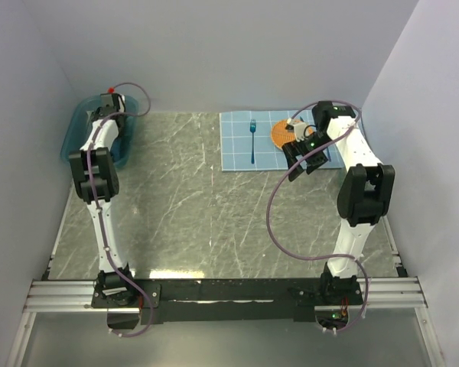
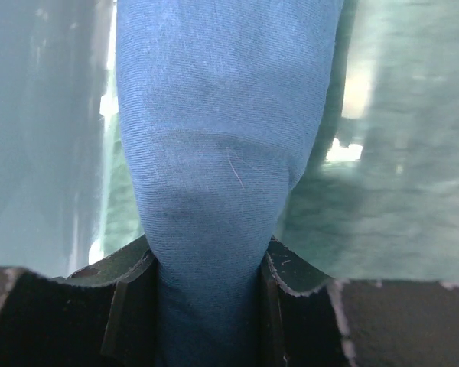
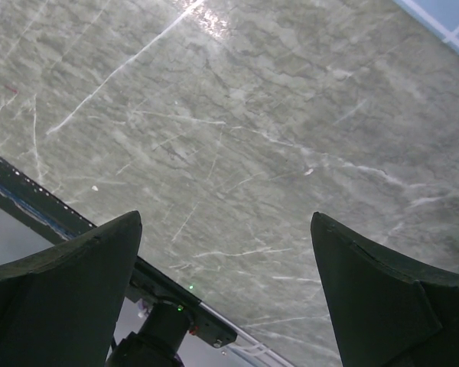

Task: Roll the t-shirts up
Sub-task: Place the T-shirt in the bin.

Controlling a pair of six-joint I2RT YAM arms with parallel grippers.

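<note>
Left wrist view first: what has the left end effector (image 2: 208,264) got? asks Ana.

Ben: A bunched fold of dark teal-blue t-shirt (image 2: 214,153). The cloth runs straight up from between the two black fingers (image 2: 134,298), and both press against its sides, so the jaws are closed on the fabric. I can't tell whether it's one shirt or more.

Ana: And where is that?

Ben: Inside the translucent blue tub (image 2: 46,153); its greenish walls show on both sides of the cloth. From the top camera the tub sits at the far left corner of the worktop (image 1: 214,206), with the left arm reaching into its far end. The arm covers the shirt from above, so I can't make it out there.

Ana: What about the right end effector (image 3: 226,283)?

Ben: Its jaws stand wide apart with nothing between them; only bare marbled worktop shows in the gap. From above it hangs at the far right, just beside the orange plate (image 1: 279,134) on the light blue checked placemat (image 1: 241,149). A blue fork (image 1: 253,141) lies on the mat left of the plate, apart from it.
</note>
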